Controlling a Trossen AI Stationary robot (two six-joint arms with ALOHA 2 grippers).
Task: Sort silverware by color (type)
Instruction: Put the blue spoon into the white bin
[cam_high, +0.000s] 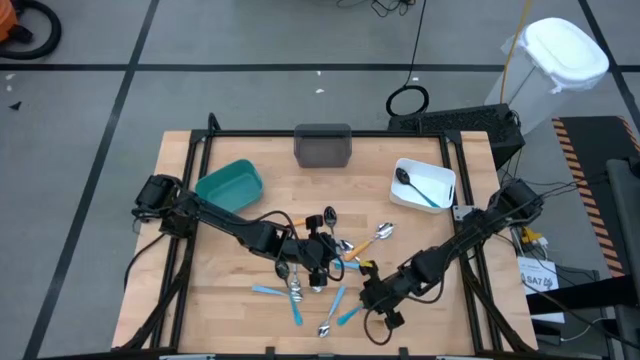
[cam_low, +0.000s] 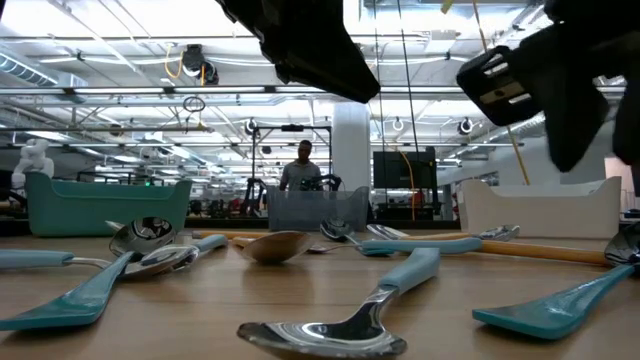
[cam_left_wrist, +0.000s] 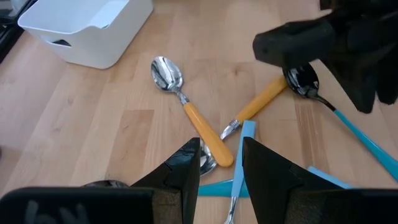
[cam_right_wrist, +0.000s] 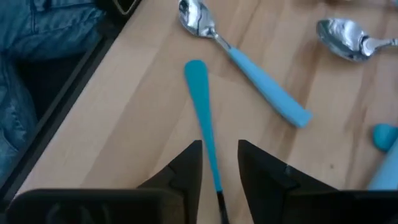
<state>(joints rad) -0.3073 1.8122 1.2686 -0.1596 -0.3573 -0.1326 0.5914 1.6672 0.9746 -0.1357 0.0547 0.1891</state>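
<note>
- High view, left side: teal bin (cam_high: 230, 184) sits near the table's left rear; its contents are not discernible from above.
- My left gripper (cam_high: 318, 262) hangs over the middle of the silverware (cam_high: 310, 275) pile at table centre. The arm covers several pieces, so I cannot count them.
- Left wrist view: my left fingers (cam_left_wrist: 180, 171) stand slightly apart with nothing between them. An orange-handled spoon (cam_left_wrist: 186, 109) runs toward the gap, its handle end partly behind the fingers; a second orange-handled piece (cam_left_wrist: 258, 106) has its head partly under the first one's handle.
- Centre rear: grey bin (cam_high: 323, 146), interior too dark to read.
- My right gripper (cam_high: 372, 297) is at the pile's right front edge. Right wrist view: a teal-handled utensil (cam_right_wrist: 204, 121) lies between my right fingers (cam_right_wrist: 184, 168); its head is cut off below the frame, so type is undetermined. The jaws do not clamp it.
- Blue-handled spoon (cam_right_wrist: 249, 65) lies just beside it, apart.
- Right rear: white bin (cam_high: 422, 184) holds one black-headed, blue-handled spoon (cam_high: 415, 187).
</note>
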